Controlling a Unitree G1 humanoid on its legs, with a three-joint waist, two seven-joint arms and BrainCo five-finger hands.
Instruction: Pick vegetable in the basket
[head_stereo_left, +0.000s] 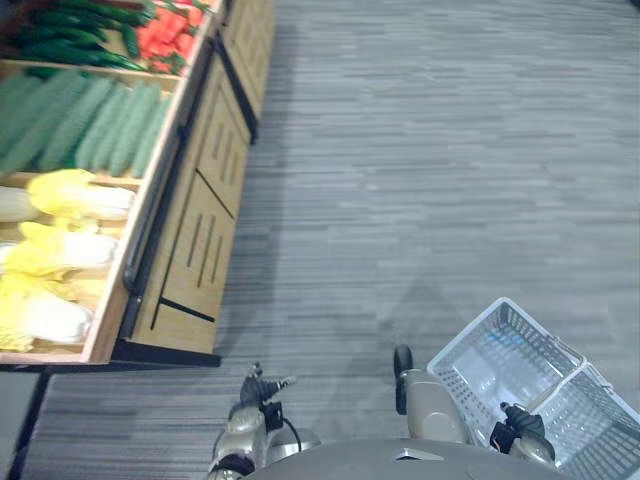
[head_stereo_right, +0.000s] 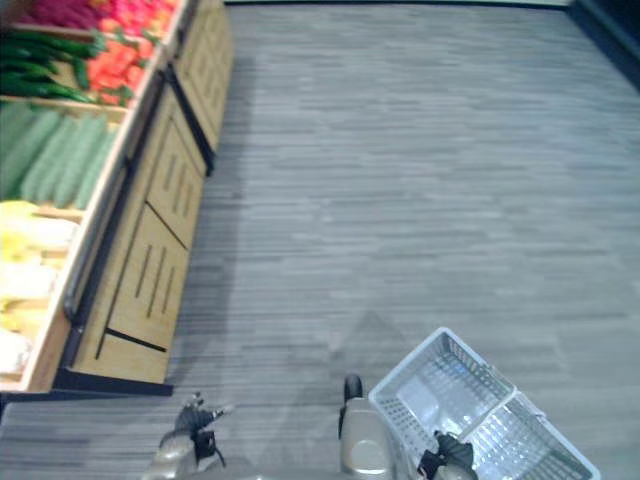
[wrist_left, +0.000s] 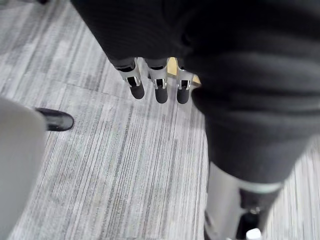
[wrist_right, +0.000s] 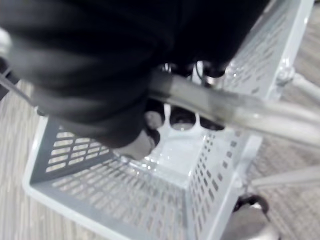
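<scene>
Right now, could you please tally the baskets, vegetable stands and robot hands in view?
Basket: 1
Vegetable stand: 1
Hands: 2, left hand and right hand
Total: 4

The left hand hangs low at the robot's left side, holding nothing, its fingers straight and loosely side by side, the silver forearm behind it. The right hand sits low at the right side, fingers and thumb curled round the basket handle
</scene>
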